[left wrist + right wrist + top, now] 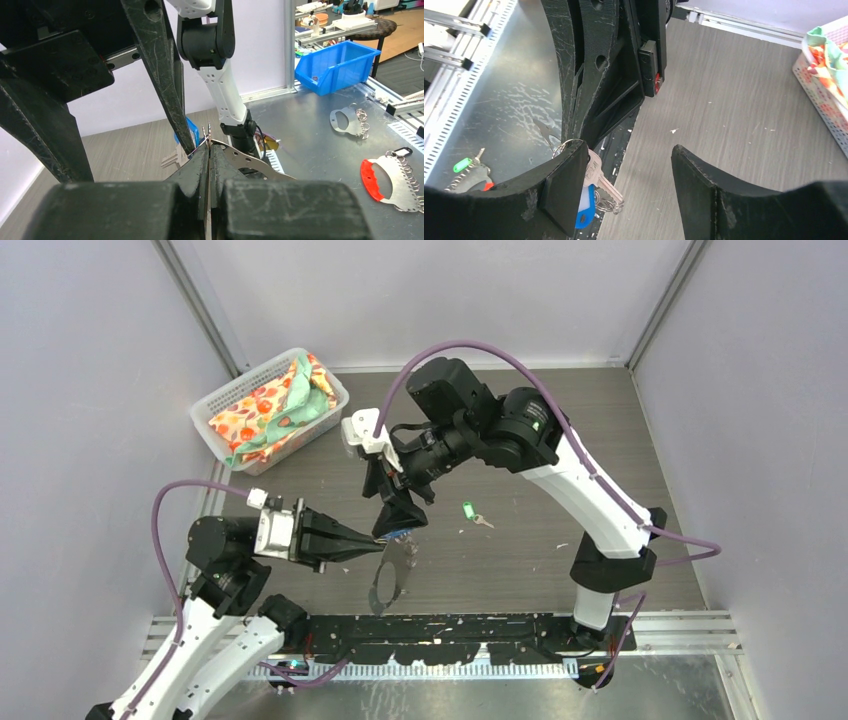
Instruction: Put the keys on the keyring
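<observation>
Above surface, left hand clamped shut on keyring. Beside one finger of wide-apart right hand, blue key, ungripped. Well apart, green key. Risk: keyring slipping from thin pinch, or blue key being nudged away.

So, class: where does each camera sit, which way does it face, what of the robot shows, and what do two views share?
Top: above and behind, facing down on the table; both arms show.
Left wrist: on the left arm, facing along its shut jaws toward the blue key and right arm.
Right wrist: on the right arm, facing down at the table between its open jaws.
Shared: both wrist views show the blue key.
</observation>
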You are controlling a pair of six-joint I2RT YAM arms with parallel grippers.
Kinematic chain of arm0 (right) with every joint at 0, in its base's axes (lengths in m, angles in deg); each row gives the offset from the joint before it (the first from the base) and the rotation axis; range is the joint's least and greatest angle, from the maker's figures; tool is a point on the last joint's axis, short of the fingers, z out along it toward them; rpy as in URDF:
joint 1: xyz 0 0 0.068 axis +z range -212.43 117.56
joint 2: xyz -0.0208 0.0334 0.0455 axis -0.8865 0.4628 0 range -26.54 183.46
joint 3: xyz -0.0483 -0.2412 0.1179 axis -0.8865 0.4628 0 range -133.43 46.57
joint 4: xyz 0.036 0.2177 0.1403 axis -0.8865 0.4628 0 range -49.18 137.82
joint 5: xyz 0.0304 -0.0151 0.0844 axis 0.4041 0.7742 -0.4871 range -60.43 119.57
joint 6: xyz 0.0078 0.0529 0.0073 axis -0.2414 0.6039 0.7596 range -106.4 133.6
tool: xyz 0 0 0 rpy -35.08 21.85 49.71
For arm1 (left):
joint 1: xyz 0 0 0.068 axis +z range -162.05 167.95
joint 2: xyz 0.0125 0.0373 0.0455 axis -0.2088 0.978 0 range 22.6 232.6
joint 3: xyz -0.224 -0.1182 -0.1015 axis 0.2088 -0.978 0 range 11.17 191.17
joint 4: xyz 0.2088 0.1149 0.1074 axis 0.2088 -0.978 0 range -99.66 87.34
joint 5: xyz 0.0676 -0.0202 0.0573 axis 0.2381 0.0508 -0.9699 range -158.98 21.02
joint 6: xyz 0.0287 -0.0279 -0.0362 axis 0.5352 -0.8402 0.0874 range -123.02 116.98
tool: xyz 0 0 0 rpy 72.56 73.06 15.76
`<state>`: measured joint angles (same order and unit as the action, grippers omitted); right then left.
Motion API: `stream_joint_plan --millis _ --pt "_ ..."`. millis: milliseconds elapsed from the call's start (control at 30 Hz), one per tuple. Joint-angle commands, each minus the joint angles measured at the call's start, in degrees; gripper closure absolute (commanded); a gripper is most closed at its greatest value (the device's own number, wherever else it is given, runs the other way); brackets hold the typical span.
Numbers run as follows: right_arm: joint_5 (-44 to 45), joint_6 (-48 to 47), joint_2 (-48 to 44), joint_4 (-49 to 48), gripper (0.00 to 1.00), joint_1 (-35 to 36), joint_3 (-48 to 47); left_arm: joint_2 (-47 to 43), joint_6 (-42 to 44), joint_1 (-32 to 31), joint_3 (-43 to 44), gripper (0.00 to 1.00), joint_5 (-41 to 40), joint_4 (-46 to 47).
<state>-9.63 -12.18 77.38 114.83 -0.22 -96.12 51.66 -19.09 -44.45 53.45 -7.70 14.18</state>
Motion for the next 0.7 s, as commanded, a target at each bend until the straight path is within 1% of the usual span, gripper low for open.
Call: stream_joint_plan --millis 0,67,300,500,600,667 --pt "-3.8 1.3 1.8 6.0 0.34 -1.0 -1.9 -2.4 1.0 -0.1 1.6 1.0 -4.1 7.5" --pt "-5.9 2.5 1.8 5.5 0.34 -1.5 -2.2 -2.9 1.1 -0.2 1.5 1.0 -5.0 7.4" --pt "-8.5 6.8 3.4 4.4 0.35 -2.4 -3.6 -3.1 -0.4 -0.2 1.6 1.0 -8.9 9.4" --pt "-10.2 9.5 4.1 1.0 0.35 -2.9 -3.4 -3.1 -1.2 -0.3 1.3 1.0 -8.4 11.2" --pt "-11.5 11.4 4.7 -2.1 0.35 -3.1 -2.3 -3.1 -1.0 -0.4 1.2 1.0 -8.1 11.7" --pt "-12.9 14.1 4.7 -6.0 0.36 -3.1 -0.8 -3.0 -0.7 -0.5 1.1 1.0 -7.8 12.0"
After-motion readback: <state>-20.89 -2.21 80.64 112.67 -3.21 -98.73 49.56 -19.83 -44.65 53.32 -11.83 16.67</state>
